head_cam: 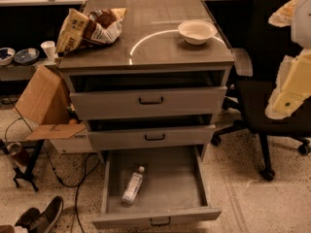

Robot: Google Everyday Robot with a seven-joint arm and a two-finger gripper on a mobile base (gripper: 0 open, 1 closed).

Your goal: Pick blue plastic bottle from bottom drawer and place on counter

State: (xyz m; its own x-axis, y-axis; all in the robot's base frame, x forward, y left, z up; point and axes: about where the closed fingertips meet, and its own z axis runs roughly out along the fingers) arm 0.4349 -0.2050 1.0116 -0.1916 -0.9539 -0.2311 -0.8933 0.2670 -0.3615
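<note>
The blue plastic bottle (133, 185) lies on its side in the left half of the open bottom drawer (187, 188), cap pointing toward the cabinet. The drawer is pulled fully out, with its dark bar handle on the front. The counter (155, 45) is the grey-brown cabinet top with a white curved arc across it. My gripper (290, 89) shows as a white and pale yellow shape at the right edge, close to the camera, high above the floor and far to the right of the bottle. It holds nothing that I can see.
A tan-and-brown snack bag (90, 28) lies on the counter's back left and a white bowl (197, 31) on its back right. A black office chair (265, 96) stands right of the cabinet. Cardboard boxes (46, 106), cables and shoes (41, 217) are on the left.
</note>
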